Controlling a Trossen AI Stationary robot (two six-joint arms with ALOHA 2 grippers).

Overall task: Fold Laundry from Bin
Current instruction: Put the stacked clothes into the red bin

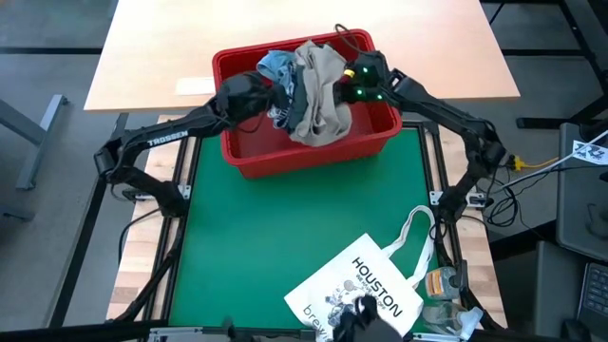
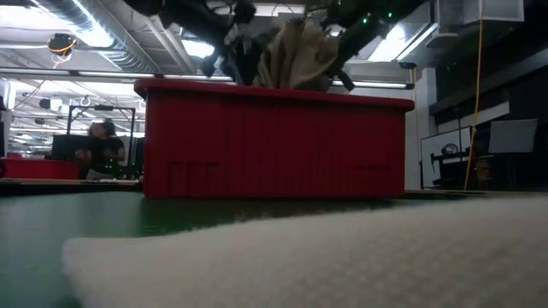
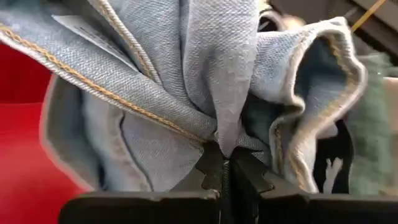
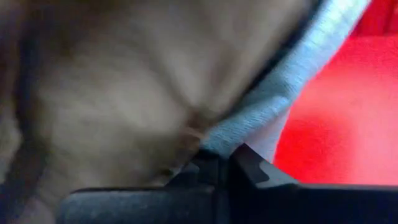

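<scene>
Jaws of both grippers are clamped on cloth above the bin, so the step in hand looks like drawing the first garments out

The left gripper (image 3: 225,163) pinches a bunched fold of the light blue denim garment (image 3: 186,68) at the bin's left side, and the right gripper (image 4: 224,158) is closed on an edge where the khaki-tan garment (image 4: 124,81) meets a grey-blue hem; the red bin (image 1: 304,152) sits at the far end of the green mat (image 1: 285,237), with the 2 arms reaching in from either side. The next move probably calls for lowering the cloth into the bin and opening the left gripper. Which garment the right jaws truly hold is hard to tell; the pile's lower layers are hidden by the bin wall, and the HOUSTON tote bag (image 1: 361,290) is cut off at the near edge
</scene>
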